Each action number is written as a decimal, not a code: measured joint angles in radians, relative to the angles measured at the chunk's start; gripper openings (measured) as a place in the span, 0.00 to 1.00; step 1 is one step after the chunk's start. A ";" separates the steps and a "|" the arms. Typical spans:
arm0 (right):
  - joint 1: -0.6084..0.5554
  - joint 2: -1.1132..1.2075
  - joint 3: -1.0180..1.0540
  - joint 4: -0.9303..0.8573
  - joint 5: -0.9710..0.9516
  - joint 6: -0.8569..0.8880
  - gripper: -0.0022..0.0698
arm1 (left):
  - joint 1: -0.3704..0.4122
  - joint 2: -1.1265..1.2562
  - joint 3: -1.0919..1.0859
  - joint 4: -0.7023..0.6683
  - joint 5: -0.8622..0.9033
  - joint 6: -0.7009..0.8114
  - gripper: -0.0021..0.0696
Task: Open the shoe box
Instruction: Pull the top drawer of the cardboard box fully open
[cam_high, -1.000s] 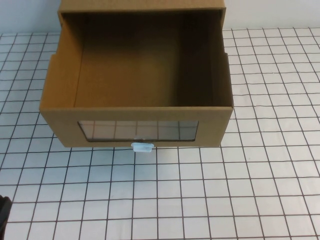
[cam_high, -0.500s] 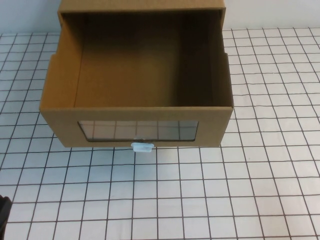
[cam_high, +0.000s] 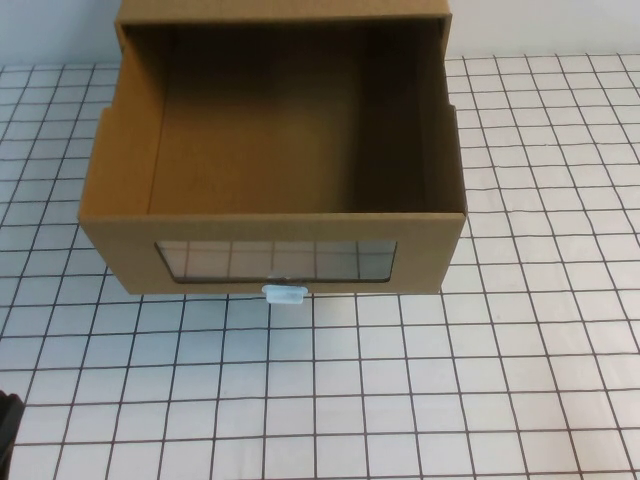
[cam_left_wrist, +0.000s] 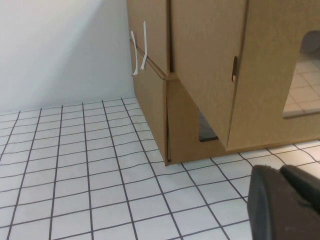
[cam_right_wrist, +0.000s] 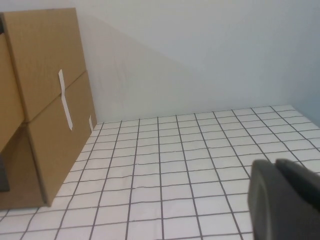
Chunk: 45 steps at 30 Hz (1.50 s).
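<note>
The brown cardboard shoe box (cam_high: 275, 235) stands at the middle back of the table, its drawer slid out toward me and empty inside. The drawer front has a clear window (cam_high: 275, 260) and a small white pull tab (cam_high: 284, 293) under it. The outer sleeve (cam_high: 285, 10) stays behind at the back. My left gripper (cam_left_wrist: 280, 171) hangs low over the table to the left of the box (cam_left_wrist: 210, 75), shut and holding nothing. My right gripper (cam_right_wrist: 275, 165) sits off to the right of the box (cam_right_wrist: 50, 100), shut and empty, and is out of the high view.
A white tablecloth with a black grid (cam_high: 420, 390) covers the table. A pale wall (cam_right_wrist: 210, 55) rises behind the box. A dark bit of my left arm (cam_high: 8, 428) shows at the near left corner of the high view.
</note>
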 joint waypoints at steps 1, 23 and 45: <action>0.000 0.000 0.000 0.002 0.000 0.000 0.01 | 0.000 0.000 0.000 0.000 0.000 0.000 0.03; 0.000 0.000 0.000 0.294 0.373 -0.342 0.01 | 0.000 0.000 0.000 0.000 0.000 0.000 0.03; 0.000 0.000 0.000 0.295 0.378 -0.342 0.01 | 0.000 0.000 0.000 0.072 -0.004 -0.006 0.03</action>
